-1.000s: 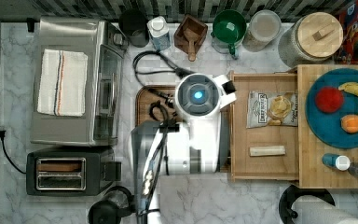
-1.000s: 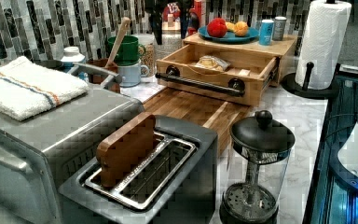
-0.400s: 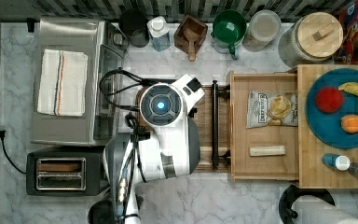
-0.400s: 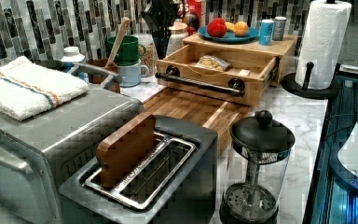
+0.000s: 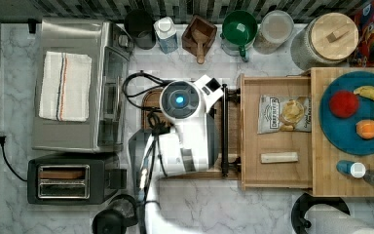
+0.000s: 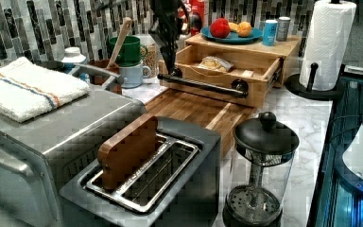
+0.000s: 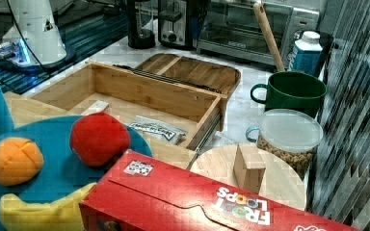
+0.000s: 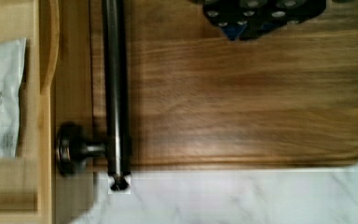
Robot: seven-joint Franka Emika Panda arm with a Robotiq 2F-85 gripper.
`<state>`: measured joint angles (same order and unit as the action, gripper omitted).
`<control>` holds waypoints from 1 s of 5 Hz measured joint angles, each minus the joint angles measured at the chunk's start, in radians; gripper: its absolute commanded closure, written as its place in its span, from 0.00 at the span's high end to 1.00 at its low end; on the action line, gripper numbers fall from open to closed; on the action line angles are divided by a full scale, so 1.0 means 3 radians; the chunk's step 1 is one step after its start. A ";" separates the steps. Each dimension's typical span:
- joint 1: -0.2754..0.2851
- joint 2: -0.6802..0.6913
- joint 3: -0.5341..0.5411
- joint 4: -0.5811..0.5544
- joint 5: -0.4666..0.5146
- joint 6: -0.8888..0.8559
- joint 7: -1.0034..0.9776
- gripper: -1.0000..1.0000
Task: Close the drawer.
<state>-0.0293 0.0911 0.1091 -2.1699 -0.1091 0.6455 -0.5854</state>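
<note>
Stiff, probably light drawer (image 5: 277, 170), pulled open; best pushed at dark bar handle (image 5: 223, 131). Claw state: cannot tell.

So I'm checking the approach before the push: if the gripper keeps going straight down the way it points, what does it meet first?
Probably the dark wooden tray, which lies straight below the wrist camera. The drawer handle bar runs alongside, off that line, though depth is hard to judge.
</note>
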 measured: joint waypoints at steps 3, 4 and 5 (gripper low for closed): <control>-0.0279 0.0469 -0.0102 -0.0202 -0.0058 0.0088 -0.0225 0.00; -0.0296 0.0430 -0.0101 -0.0345 -0.0129 0.0583 -0.0378 0.00; -0.0296 0.0369 -0.0093 -0.0352 -0.0115 0.0705 -0.0711 0.00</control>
<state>-0.1180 0.2019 0.0812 -2.2754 -0.1436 0.8569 -0.7988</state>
